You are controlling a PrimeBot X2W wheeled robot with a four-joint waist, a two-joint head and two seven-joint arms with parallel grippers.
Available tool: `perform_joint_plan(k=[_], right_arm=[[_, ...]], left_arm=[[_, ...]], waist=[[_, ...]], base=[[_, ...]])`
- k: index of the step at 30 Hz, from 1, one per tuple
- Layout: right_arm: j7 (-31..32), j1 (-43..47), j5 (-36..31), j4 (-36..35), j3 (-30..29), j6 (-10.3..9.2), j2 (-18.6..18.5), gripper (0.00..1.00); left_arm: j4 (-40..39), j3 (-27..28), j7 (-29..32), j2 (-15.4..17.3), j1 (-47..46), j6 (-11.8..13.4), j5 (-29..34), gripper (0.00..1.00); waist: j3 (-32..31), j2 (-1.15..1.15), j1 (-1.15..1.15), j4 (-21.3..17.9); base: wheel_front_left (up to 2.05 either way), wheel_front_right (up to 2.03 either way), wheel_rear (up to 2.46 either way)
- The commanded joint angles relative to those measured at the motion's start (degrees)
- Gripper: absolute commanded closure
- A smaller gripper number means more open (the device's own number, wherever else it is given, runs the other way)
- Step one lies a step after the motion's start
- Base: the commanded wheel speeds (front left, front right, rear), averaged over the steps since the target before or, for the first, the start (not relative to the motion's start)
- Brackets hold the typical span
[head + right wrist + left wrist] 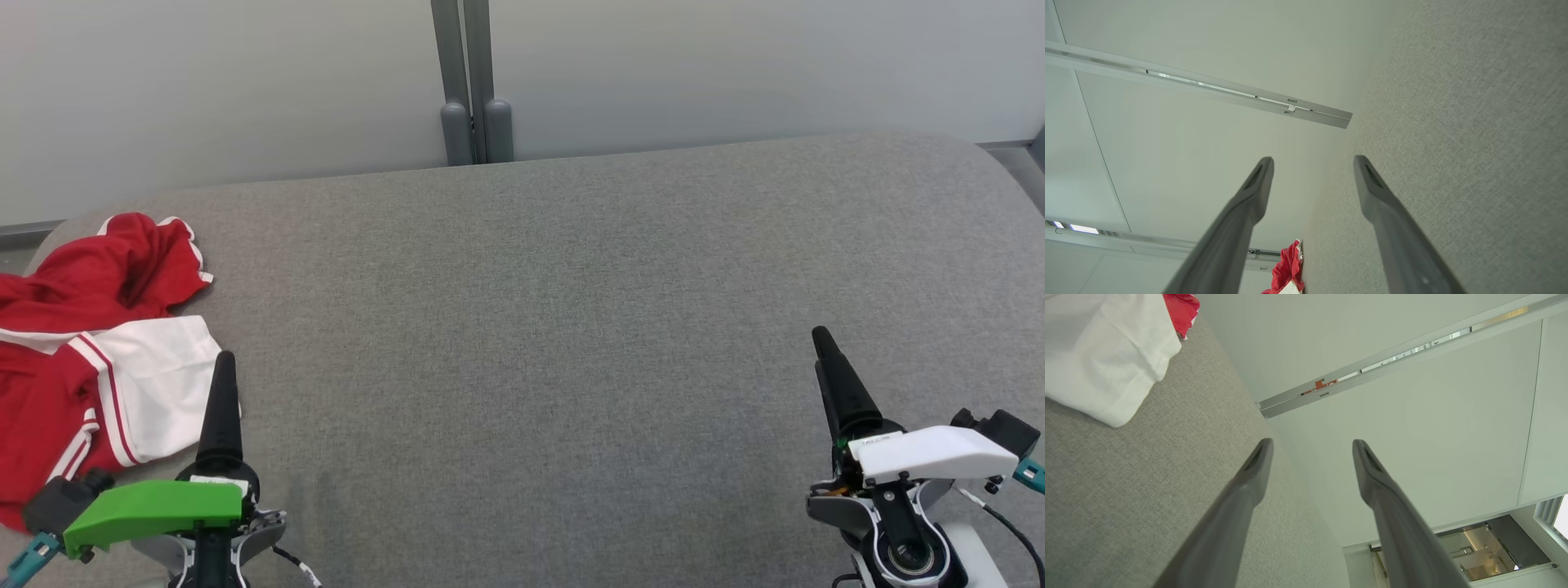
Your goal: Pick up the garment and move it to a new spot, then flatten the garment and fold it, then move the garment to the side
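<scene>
A red and white garment (98,343) lies crumpled at the far left of the grey padded surface (571,310). Its white part (1102,355) fills the upper left of the left wrist view, and a red bit (1287,269) shows low in the right wrist view. My left gripper (222,363) sits just right of the garment's white edge, fingers apart and empty (1312,447). My right gripper (820,339) hovers at the lower right, far from the garment, also open with nothing between its fingers (1312,163).
A pale wall rises behind the surface, with a grey double post (472,82) at its middle. The surface rounds off at its far left and far right corners. A wide stretch of grey fabric lies between the two grippers.
</scene>
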Motion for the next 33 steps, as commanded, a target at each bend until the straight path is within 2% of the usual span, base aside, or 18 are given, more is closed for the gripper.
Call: perform_joint_plan(k=[1,16,23,33], right_arm=[[-0.6,-1.5,-1.9,-1.3,0.6,0.03,-0.6,0.0],[-3.7,-2.1,-20.9,-2.7,3.3,0.04,-2.3,0.0],[-5.0,-2.1,-29.1,-2.1,4.7,0.04,-3.1,0.0],[-6.7,-1.9,-36.5,-0.6,5.6,0.04,-2.8,0.0]], left_arm=[[-1.4,-0.6,-0.7,0.4,-0.8,0.2,3.2,0.0],[-2.3,-4.4,-3.7,0.4,-0.2,6.0,23.5,0.0],[-2.1,-6.0,-5.1,0.4,0.3,7.3,31.7,0.0],[-2.3,-6.6,-6.7,0.5,0.8,7.9,38.7,0.0]], waist=[[0.0,0.0,0.0,0.0],[0.1,0.0,0.0,0.2],[-0.1,0.0,0.0,0.3],[-0.7,0.0,0.0,0.3]], base=[[0.0,0.0,0.0],[0.0,0.0,0.0],[0.0,0.0,0.0],[0.0,0.0,0.0]])
